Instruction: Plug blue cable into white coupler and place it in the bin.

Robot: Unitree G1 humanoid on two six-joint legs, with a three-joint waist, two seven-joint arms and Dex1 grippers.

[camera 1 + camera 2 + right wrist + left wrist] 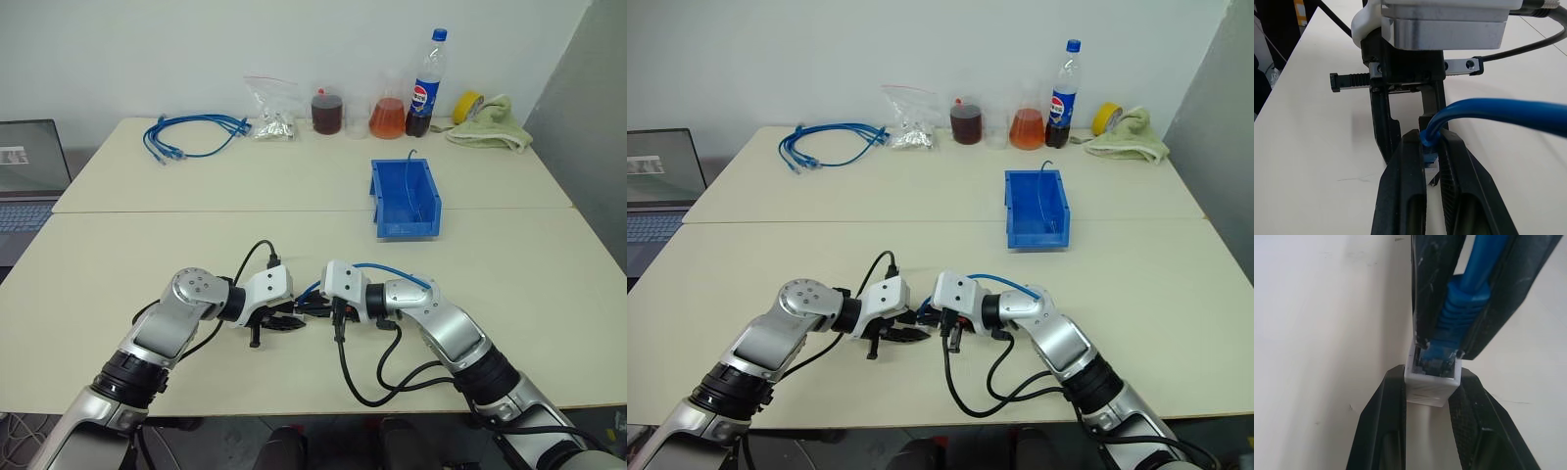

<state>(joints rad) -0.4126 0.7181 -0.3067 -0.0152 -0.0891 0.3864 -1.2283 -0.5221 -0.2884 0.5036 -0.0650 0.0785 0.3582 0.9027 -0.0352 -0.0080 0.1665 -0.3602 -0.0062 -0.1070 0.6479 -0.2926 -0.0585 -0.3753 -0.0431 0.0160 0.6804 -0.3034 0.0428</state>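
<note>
Near the table's front edge my two grippers meet tip to tip. My left gripper (1431, 384) is shut on the white coupler (1431, 390), a small white block pinched by its sides. My right gripper (1431, 142) is shut on the blue cable (1498, 110) just behind its plug. The plug (1442, 357) sits in the coupler's socket opening. From there the cable arcs back over my right wrist (392, 269). The bin (407, 230), blue and open-topped, stands farther back and to the right of both grippers (302, 315).
A coiled bundle of blue cables (191, 135) lies at the back left. A plastic bag (272, 108), a jar (326, 111), a flask (388, 110), a cola bottle (425, 83), tape and a cloth (490, 125) line the back edge. A laptop (29, 176) is at far left.
</note>
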